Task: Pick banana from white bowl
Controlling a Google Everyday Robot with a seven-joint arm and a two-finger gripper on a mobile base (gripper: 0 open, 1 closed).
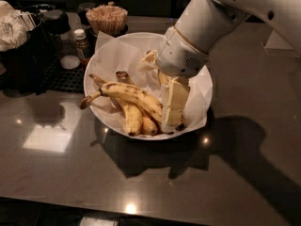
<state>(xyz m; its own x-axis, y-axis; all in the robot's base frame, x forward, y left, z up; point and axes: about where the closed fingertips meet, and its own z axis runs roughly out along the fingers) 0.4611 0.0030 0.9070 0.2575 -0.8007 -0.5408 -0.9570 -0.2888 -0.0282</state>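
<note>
- One white bowl (87, 74), with one sheet of crinkled white paper (117, 55) lining it.
- At least three bananas in the bowl: one thick, curved banana (131, 94) on top and two slimmer bananas (134, 120) under it. I cannot tell whether the yellow bit behind my gripper is a fourth.
- One gripper (170, 121), mine, down inside the right half of the bowl.
- One cup of wooden stir sticks (107, 19), beyond the bowl.
- One small white-capped bottle (81, 39), just beyond the back-left rim of the bowl.
</note>
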